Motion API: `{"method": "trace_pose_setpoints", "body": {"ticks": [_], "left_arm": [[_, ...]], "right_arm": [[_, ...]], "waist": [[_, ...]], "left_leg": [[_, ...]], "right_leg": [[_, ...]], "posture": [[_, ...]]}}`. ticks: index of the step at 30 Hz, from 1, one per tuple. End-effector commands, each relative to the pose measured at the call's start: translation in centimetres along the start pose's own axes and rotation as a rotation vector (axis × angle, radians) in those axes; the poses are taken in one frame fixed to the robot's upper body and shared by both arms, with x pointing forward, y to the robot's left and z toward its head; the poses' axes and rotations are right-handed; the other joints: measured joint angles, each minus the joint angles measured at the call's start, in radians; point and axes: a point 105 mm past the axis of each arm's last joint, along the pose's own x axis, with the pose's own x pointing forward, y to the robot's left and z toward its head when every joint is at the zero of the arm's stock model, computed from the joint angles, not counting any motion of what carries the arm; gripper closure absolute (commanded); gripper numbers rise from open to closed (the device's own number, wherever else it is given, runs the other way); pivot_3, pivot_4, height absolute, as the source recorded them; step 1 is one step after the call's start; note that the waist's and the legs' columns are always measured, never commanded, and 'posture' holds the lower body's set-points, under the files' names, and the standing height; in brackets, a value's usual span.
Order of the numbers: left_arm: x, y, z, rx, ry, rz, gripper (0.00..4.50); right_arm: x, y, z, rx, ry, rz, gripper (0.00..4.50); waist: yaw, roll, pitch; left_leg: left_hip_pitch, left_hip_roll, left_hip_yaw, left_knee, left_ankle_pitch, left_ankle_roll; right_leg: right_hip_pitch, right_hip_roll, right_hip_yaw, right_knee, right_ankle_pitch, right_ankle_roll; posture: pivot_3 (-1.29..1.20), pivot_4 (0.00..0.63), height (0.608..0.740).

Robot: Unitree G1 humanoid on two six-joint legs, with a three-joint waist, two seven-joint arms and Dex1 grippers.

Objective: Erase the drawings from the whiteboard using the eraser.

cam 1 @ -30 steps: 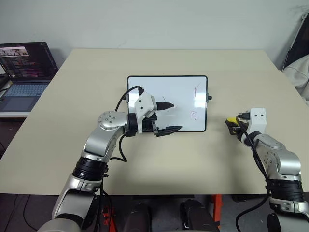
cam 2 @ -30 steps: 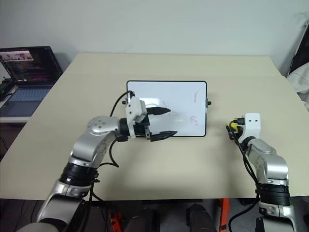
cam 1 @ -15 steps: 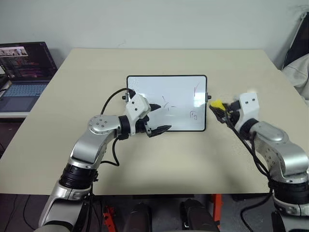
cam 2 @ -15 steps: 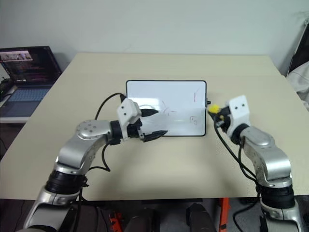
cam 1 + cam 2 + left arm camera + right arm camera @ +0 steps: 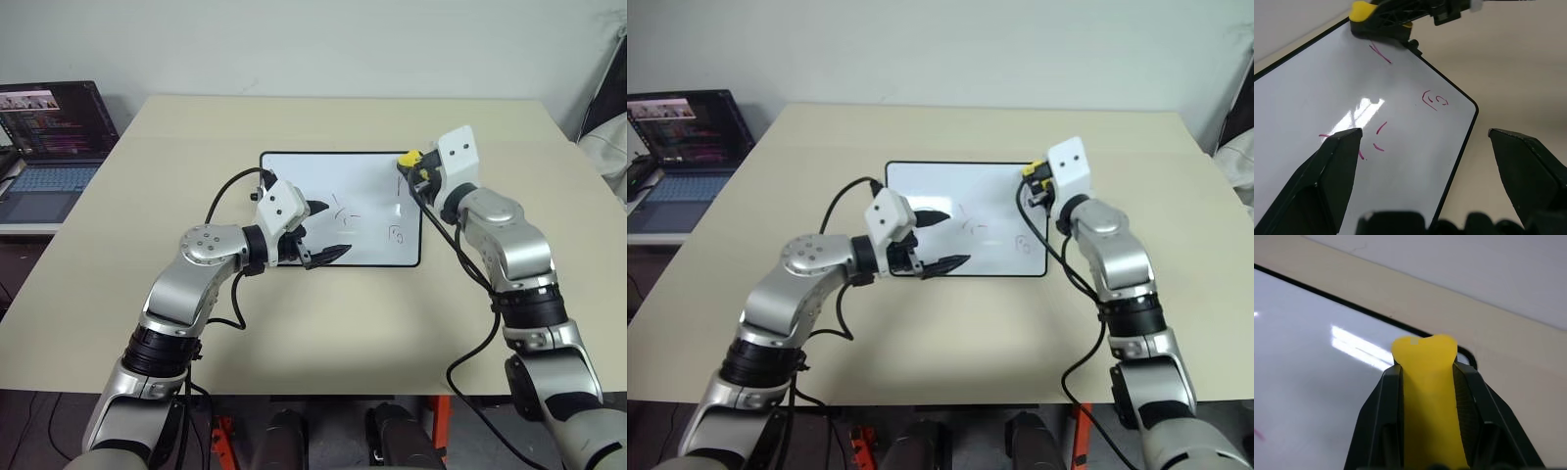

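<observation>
The whiteboard [image 5: 353,181] lies flat in the middle of the table, black-framed. Thin drawings mark its right half: short strokes [image 5: 340,209], a slanted line [image 5: 399,186] and a small squiggle [image 5: 394,234]. My right gripper [image 5: 407,168] is shut on the yellow eraser [image 5: 411,157], held just above the board's far right corner. The right wrist view shows the eraser [image 5: 1427,382] pinched between both fingers over the board's corner [image 5: 1303,333]. My left gripper [image 5: 333,230] hangs open over the board's near left part, nothing between its fingers [image 5: 1337,161].
A lit laptop [image 5: 49,127] sits on a lower side table at the far left. The beige table [image 5: 294,323] stretches around the board. Dark and white items [image 5: 602,117] stand past the table's right edge.
My right arm has lifted the eraser from beside the board's right edge up and leftward to above its far right corner. My left gripper stays open in place, its wrist turned a little.
</observation>
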Motion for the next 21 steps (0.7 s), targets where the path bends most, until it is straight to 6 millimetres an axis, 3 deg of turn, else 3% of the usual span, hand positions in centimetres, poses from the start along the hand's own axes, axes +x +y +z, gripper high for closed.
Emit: {"method": "trace_pose_setpoints", "body": {"ticks": [1,8,15,18,21], "left_arm": [[-0.1,0.1,1.6,0.049,-0.040,0.015,0.00],[-0.3,0.0,1.7,0.053,-0.044,0.021,0.00],[-0.1,0.1,1.8,0.055,-0.047,0.021,0.00],[-0.1,0.1,1.6,0.052,-0.045,0.019,0.00],[-0.2,0.1,1.3,0.047,-0.034,0.020,0.00]], "right_arm": [[0.4,-1.1,0.4,-0.019,-0.019,-0.035,3.45],[-0.5,1.6,-3.9,-0.057,0.131,0.120,3.45],[-2.1,3.8,-6.4,-0.233,0.232,0.253,3.48],[-2.1,3.7,-5.8,-0.258,0.215,0.243,3.48],[-1.6,3.0,-3.3,-0.215,0.132,0.197,3.48]], "waist": [[0.000,0.000,0.000],[0.000,0.000,-0.001],[-0.010,0.000,-0.001],[-0.012,-0.001,-0.001],[-0.014,-0.001,-0.001]], "left_leg": [[0.000,0.000,0.000,0.000,0.000,0.000],[0.001,0.000,0.000,0.001,0.000,0.000],[0.010,0.000,0.002,0.001,0.000,0.000],[0.013,0.000,0.003,0.002,0.001,0.001],[0.014,0.000,0.003,0.002,0.003,0.002]], "right_leg": [[0.000,0.000,0.000,0.000,0.000,0.000],[0.001,0.000,0.000,0.001,0.000,0.000],[0.004,0.000,0.004,0.008,0.001,0.000],[0.006,0.001,0.004,0.010,0.000,0.000],[0.006,0.001,0.004,0.013,-0.001,0.002]], "posture": [[0.00,0.150,0.740],[0.00,0.150,0.740],[0.00,0.150,0.740],[0.00,0.150,0.740],[0.00,0.150,0.740]]}}
